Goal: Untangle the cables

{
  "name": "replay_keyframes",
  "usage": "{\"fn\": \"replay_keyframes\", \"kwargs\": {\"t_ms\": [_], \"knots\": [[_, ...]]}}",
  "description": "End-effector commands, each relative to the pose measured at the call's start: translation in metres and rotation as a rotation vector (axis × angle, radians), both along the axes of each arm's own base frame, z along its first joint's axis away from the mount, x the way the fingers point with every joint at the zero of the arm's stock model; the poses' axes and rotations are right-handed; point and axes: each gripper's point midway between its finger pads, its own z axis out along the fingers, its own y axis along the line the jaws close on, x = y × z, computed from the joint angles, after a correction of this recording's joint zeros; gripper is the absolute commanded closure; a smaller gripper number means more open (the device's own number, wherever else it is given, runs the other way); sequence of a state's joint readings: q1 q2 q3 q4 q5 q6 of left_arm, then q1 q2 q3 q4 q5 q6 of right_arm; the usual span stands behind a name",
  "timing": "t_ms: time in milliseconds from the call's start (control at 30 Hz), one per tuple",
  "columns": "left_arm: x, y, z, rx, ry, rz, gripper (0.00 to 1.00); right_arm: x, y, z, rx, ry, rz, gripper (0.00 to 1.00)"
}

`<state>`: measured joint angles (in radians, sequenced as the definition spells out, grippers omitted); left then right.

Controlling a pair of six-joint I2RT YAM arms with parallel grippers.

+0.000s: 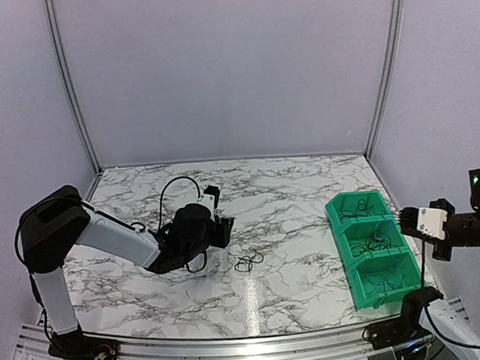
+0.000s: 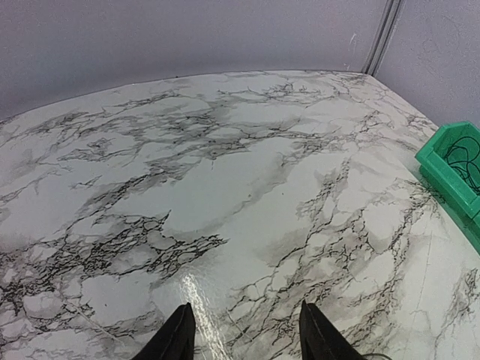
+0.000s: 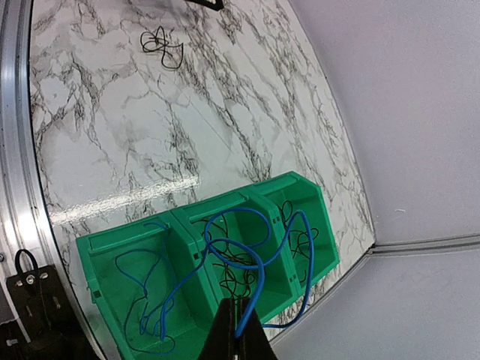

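the marble table (image 1: 291, 201) fills most of the overhead view, with a green three-part bin (image 1: 335, 214) at its right edge. the step in hand looks to be drawing a blue cable (image 3: 247, 304) out of that bin. it would go best as a slow, steady pull up and away from the dividers, stopping whenever a loop goes taut, because in the right wrist view the blue strand runs through all three compartments and crosses thin black wires (image 3: 225, 271) in the middle one. a quick tug would likely drag those wires along or tip the bin. spreading the blue loops over bare table afterwards should make the crossings easier to read. the right gripper (image 3: 240, 334), at the bottom centre of its own view, has its fingers pinched together with the blue cable held between them, hanging above the bin and not touching it. the left gripper (image 2: 247, 341) sits at the left centre of the overhead view with its fingers parted and nothing between them - only bare marble shows ahead of it. a small black tangle (image 1: 248, 262) lies loose on the table near the centre, just right of and below that gripper, untouched - only its edge shows at the bottom of the left wrist view.
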<state>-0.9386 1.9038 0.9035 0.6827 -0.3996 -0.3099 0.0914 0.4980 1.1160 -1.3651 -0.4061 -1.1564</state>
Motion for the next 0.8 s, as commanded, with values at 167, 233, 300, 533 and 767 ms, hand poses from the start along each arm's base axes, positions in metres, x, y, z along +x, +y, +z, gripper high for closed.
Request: {"fn": "replay_keyframes", "kwargs": {"t_ms": [167, 233, 300, 533, 767], "knots": [[0.003, 0.008, -0.028, 0.044, 0.039, 0.029, 0.51, 0.003, -0.031, -0.095, -0.253, 0.188, -0.016, 1.0], [0.002, 0.009, -0.031, 0.043, 0.048, 0.032, 0.5, 0.004, -0.034, -0.109, -0.282, 0.238, -0.01, 1.0], [0.001, 0.01, -0.033, 0.045, 0.053, 0.03, 0.5, 0.007, -0.035, -0.116, -0.294, 0.286, -0.004, 1.0], [-0.002, 0.015, -0.038, 0.067, 0.056, 0.021, 0.5, 0.018, -0.038, -0.139, -0.301, 0.497, -0.049, 0.93], [-0.009, 0.011, -0.035, 0.066, 0.064, -0.032, 0.5, 0.021, -0.045, -0.145, -0.335, 0.625, -0.087, 0.54]]}}
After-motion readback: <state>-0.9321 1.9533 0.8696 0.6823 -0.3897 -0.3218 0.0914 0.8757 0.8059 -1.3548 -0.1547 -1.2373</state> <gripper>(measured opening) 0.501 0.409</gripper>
